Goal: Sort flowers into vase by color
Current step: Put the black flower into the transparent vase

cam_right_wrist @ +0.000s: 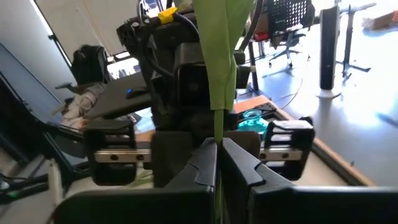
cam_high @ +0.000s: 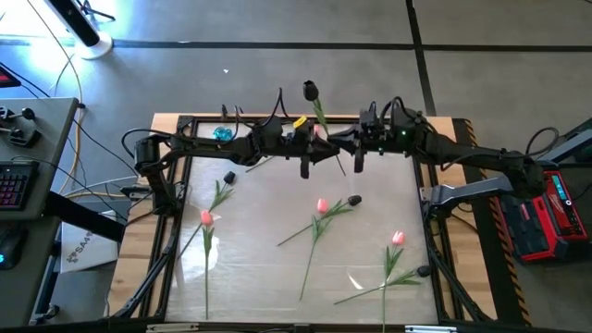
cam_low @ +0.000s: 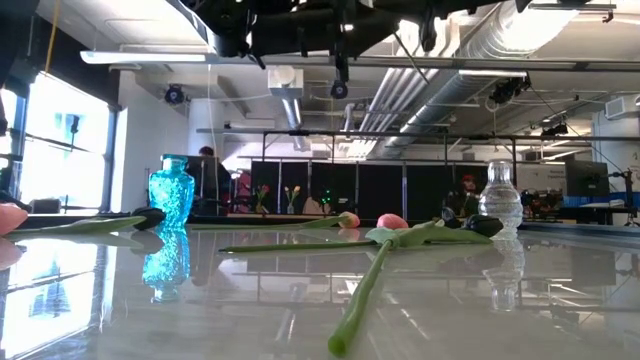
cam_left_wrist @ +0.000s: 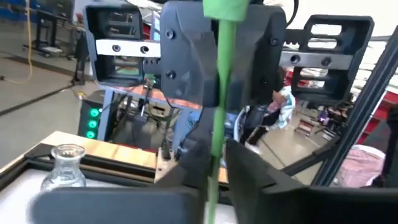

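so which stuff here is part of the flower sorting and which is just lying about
Job:
- dark tulip, its stem in both grippers, left and right
- pink tulips on the table
- three more dark tulips
- blue vase
- clear vase

Lying about:
- keyboard
- red case

Both arms meet raised over the table's far edge, the left gripper (cam_high: 305,157) and right gripper (cam_high: 356,153) clamped shut

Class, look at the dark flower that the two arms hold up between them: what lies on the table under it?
Under the dark flower and both grippers, a pink tulip lies on the far strip of table. The blue vase stands left of them. The arms cover the clear vase from above; it shows only in the low view and the left wrist view.
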`<state>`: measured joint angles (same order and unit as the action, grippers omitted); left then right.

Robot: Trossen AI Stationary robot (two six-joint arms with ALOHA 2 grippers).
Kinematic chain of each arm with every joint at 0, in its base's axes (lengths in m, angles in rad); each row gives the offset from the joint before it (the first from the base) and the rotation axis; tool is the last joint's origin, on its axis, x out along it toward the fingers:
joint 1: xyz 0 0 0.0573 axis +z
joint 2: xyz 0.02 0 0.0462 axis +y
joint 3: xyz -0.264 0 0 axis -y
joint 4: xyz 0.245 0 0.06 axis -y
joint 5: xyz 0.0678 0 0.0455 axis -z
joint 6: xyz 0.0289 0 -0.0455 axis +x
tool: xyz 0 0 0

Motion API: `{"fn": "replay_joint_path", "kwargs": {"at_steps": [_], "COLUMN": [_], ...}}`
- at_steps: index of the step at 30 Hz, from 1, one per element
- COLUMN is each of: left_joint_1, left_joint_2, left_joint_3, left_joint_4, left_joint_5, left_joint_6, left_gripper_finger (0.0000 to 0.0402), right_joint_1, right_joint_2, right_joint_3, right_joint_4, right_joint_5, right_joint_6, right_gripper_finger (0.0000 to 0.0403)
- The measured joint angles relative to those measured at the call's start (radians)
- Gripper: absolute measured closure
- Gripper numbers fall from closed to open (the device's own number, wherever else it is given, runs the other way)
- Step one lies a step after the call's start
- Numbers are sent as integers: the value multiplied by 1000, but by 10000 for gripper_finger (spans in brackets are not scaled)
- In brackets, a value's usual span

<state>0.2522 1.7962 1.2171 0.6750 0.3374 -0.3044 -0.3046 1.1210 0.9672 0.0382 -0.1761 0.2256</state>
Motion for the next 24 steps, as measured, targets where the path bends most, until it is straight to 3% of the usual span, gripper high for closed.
{"fn": "replay_joint_path", "kwargs": {"at_steps": [2, 5, 15, 20, 24], "left_joint_1": [-1, -4, -53, -75, -84], "left_joint_2": [0, 0, 0, 0, 0], "left_joint_3": [0, 0, 0, 0, 0], "left_joint_4": [1, -5, -158, -192, -215], "left_joint_5": [14, 32, 52, 67, 69], "left_joint_6": [0, 0, -17, -7, 0], "left_gripper_finger": [393, 393, 400, 401, 401], "right_joint_1": [0, 0, 0, 0, 0], "right_joint_2": [0, 0, 0, 0, 0], "right_joint_3": [0, 0, 0, 0, 0], "right_joint_4": [1, -3, -44, -80, -92], "right_joint_5": [-2, -4, -95, -137, -182], "right_joint_6": [39, 65, 121, 122, 118], "right_gripper_finger": [401, 383, 272, 278, 326]}}
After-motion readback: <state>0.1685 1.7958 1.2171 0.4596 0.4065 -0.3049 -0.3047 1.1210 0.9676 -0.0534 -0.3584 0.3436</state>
